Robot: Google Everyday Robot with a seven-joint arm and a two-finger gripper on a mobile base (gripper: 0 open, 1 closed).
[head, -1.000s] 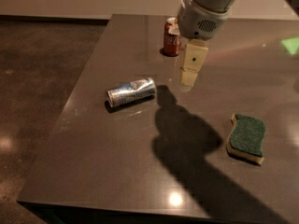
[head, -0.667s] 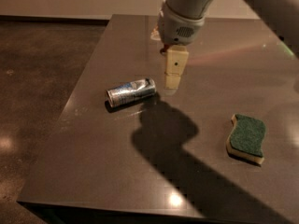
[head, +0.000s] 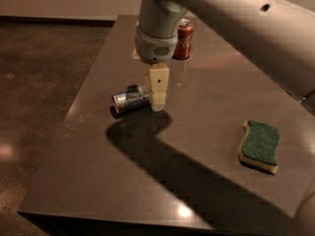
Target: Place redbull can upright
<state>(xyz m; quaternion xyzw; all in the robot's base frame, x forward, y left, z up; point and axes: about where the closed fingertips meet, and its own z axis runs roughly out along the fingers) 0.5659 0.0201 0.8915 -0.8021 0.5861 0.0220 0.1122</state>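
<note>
The redbull can [head: 128, 100] lies on its side on the dark table [head: 98, 171], left of centre, its silver top facing the left front. My gripper [head: 157, 103] hangs straight down from the grey wrist and sits at the can's right end, hiding that end. The frames do not show whether it touches the can.
A red Coca-Cola can [head: 183, 39] stands upright at the back of the table, behind the wrist. A green and yellow sponge [head: 260, 145] lies at the right. The table's left edge runs close to the lying can. My arm's shadow falls across the middle.
My gripper has moved left and down, from above the table's middle to the right end of the lying can. The can has not moved.
</note>
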